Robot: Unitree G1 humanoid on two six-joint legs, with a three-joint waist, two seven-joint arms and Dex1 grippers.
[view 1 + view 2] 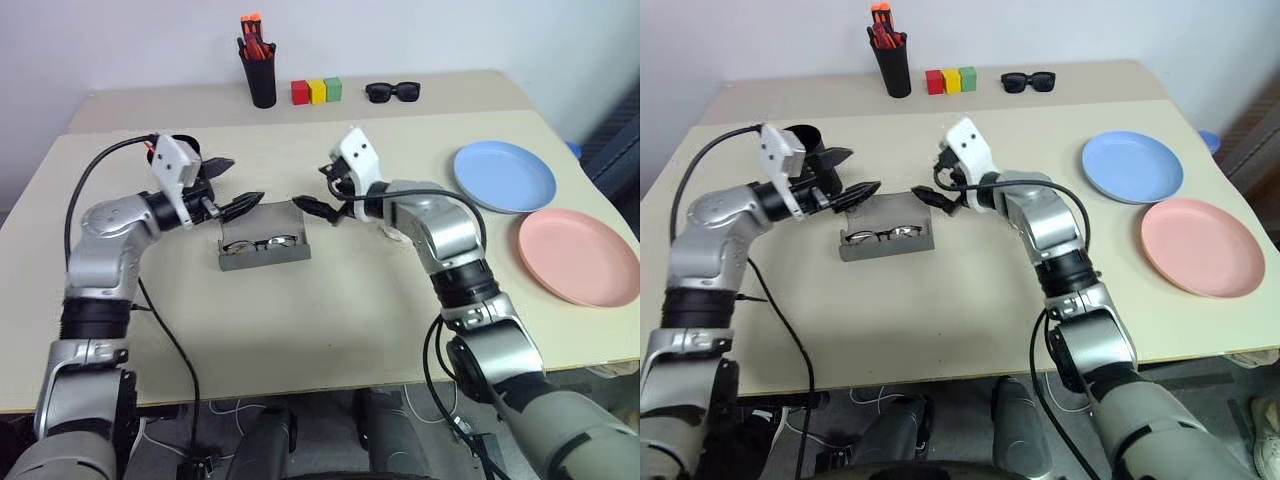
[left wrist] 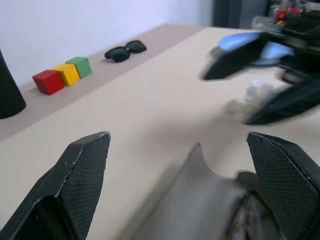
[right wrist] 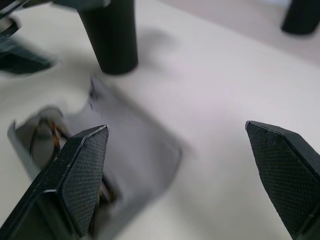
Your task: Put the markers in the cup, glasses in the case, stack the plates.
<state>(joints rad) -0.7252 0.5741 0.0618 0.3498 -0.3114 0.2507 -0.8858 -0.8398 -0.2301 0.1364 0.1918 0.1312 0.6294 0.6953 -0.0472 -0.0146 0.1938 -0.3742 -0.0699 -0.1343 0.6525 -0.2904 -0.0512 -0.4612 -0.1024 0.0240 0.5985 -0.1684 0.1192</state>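
Grey hard clamshell case point(image 1: 264, 246), lid raised, holds tortoiseshell round glasses point(image 1: 258, 243); both grippers' jaws wide, empty.

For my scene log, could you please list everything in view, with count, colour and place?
Table: one, beige.
Case: one, grey, open, mid-table between the grippers.
Glasses: one, dark-framed, inside the case.
Cup: one, black, behind the left gripper.
Plates: two, blue and pink, side by side at right, unstacked.
Pen cup: one, black, orange-red pens, far edge.
Blocks: three, red, yellow, green, far edge.
Sunglasses: one, black, far edge.
Left gripper: open.
Right gripper: open.
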